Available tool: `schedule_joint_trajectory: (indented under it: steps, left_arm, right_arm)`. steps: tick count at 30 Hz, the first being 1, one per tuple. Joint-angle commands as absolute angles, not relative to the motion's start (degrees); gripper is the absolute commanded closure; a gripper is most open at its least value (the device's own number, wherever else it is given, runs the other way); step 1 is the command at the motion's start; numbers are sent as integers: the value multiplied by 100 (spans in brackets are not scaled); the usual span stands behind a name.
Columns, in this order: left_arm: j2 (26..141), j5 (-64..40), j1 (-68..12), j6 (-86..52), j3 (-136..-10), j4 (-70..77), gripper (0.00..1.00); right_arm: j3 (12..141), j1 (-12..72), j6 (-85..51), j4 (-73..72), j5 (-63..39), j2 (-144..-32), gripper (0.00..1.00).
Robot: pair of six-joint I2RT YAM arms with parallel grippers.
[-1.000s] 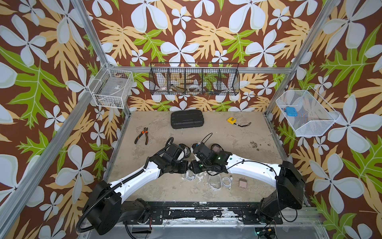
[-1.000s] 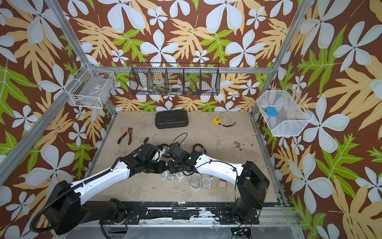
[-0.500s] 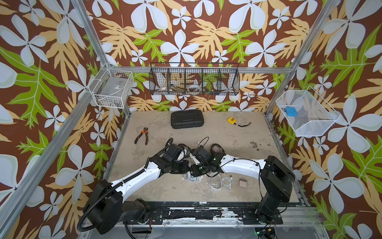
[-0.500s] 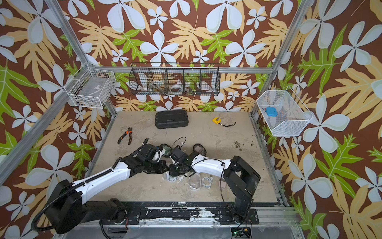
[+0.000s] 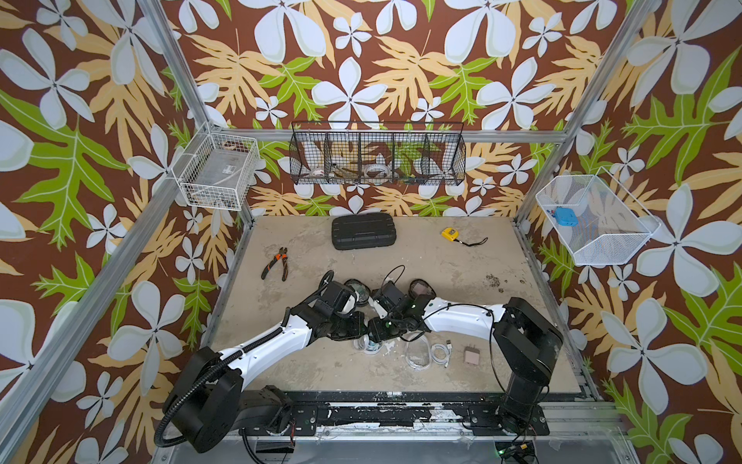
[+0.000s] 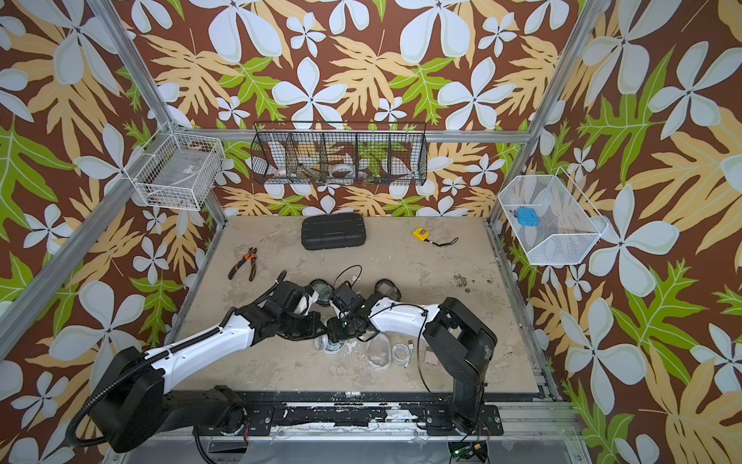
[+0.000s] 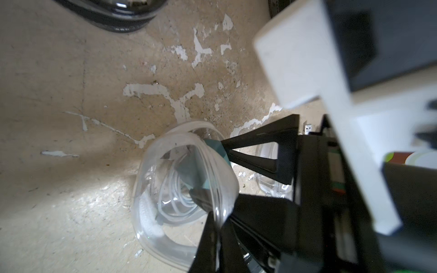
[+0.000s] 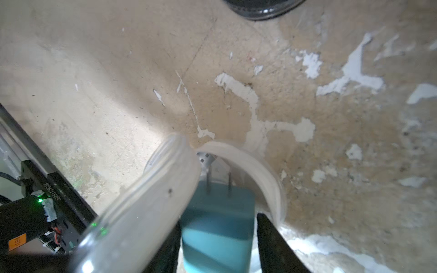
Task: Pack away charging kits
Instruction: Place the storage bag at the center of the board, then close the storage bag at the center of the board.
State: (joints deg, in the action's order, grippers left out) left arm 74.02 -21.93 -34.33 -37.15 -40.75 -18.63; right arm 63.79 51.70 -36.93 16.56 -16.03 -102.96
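Orange-handled pliers (image 5: 276,263) lie at the left of the desk (image 5: 461,277) in a top view, well apart from everything else. To their right, at the upper edge of the desk, sits the large black ribbed case (image 5: 363,237).

Below it, in the middle of the frame, both arms meet over a clear oval case (image 7: 144,224). In the left wrist view the left end effector (image 7: 218,223) is closed on the rim of that case's raised lid (image 7: 220,179). A coiled white cable (image 7: 176,196) lies in the tray underneath.

The right end effector (image 8: 217,216) has a teal plug (image 8: 217,236) between its fingers (image 8: 272,245), prongs pointing into the case. One finger stands just beside the plug and the lid partly hides the other, so I cannot tell whether it grips.

A black-rimmed oval case (image 5: 360,290) and a second black-rimmed case (image 5: 421,288) sit just above the wrists. Lower right of the meeting point, a second clear case (image 5: 417,353), a loose white cable (image 5: 439,353) and a dusty-pink plug (image 5: 471,355) lie in a row. A yellow tape measure (image 5: 449,234) sits at the desk's upper right. At the far right, a white mesh basket (image 5: 602,249) holds a bright blue block (image 5: 564,217).
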Motion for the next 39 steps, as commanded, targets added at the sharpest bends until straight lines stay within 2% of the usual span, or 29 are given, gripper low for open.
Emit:
schedule_joint_trajectory:
  steps: [1, 9, 16, 21, 24, 26, 31, 35, 37, 39]
  left_arm:
    - [7427, -2312, -3436, -3701, -4052, -1425, 100]
    - [7321, -2189, -3421, -3710, -4034, -1467, 100]
    - [7255, -2196, -3417, -3731, -3918, -1450, 100]
    - [7303, -2270, -3401, -3723, -3824, -1371, 100]
    - [7283, -2302, -3384, -3711, -3810, -1380, 100]
    - [7269, -2332, -3373, -3703, -3805, -1375, 92]
    - [7204, -2641, -3358, -3566, -3782, -1349, 73]
    - [7040, -2862, -3200, -3460, -3767, -1353, 59]
    - [6967, -2808, -3053, -3368, -3727, -1498, 23]
    - [6897, -2481, -2912, -3244, -3671, -1709, 20]
  right_arm:
    - [6317, 5203, -3721, 1269, -2152, -10080, 48]
    - [5993, 5203, -3818, 1087, -2267, -10088, 56]
    - [5915, 5203, -3884, 893, -2307, -10055, 58]
    - [5761, 5202, -4140, 409, -2779, -10056, 59]
    - [5782, 5190, -4081, 579, -2626, -9974, 57]
    - [5751, 5135, -3982, 762, -2510, -9808, 52]
    - [5584, 4947, -3652, 1396, -1924, -8920, 48]
    - [5604, 4880, -3582, 1618, -1841, -8593, 48]
    - [5625, 4878, -3600, 1580, -1918, -8705, 50]
    - [5625, 4883, -3645, 1455, -2037, -8919, 55]
